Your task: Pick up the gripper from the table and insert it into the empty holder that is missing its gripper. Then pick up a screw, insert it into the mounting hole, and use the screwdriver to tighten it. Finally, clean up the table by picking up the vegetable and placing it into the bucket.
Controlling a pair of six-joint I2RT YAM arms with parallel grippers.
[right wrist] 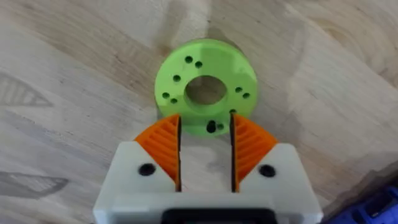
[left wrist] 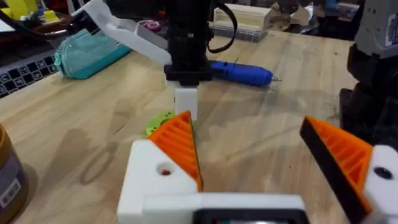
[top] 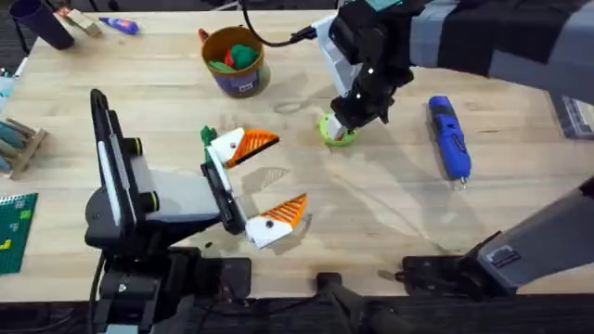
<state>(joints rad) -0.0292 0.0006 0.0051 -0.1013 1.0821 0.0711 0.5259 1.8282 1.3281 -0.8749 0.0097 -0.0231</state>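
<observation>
Where the right gripper [top: 345, 125] hovers, green disc [top: 338, 131] half hidden.

A pale wooden surface [top: 390, 209] with visible grain, evenly lit; a cluttered dark bench [left wrist: 37, 46] stands beyond its far edge.

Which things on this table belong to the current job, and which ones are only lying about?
Job: blue pen-shaped electric screwdriver; round orange-brown bucket; flat green disc with holes, at the right gripper.
Lying about: blue marker pen; teal pouch; green studded board.
</observation>
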